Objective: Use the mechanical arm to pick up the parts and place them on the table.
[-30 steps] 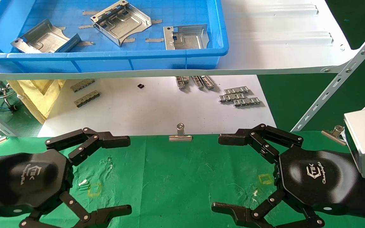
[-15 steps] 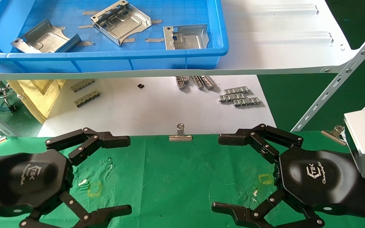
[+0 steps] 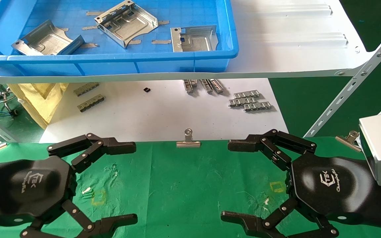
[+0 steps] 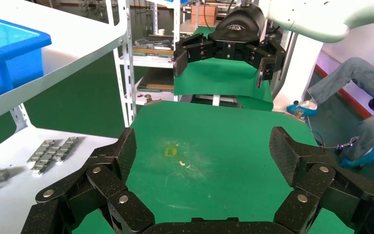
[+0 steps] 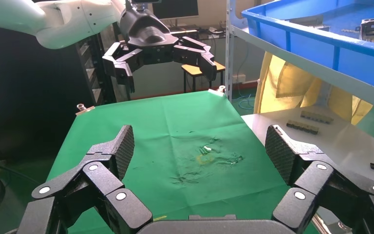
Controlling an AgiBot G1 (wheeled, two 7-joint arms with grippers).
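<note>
Claws are spread wide and empty on both sides: the left claw (image 3: 124, 180) and the right claw (image 3: 232, 180) are held above the green table (image 3: 184, 185), tips turned toward each other. Three metal parts (image 3: 126, 22) are seen lying in a blue tray (image 3: 111, 62) on the white shelf (image 3: 293, 49), well beyond both claws and untouched. Small grey strips (image 3: 250, 100) are laid on the white board (image 3: 164, 112) between.
</note>
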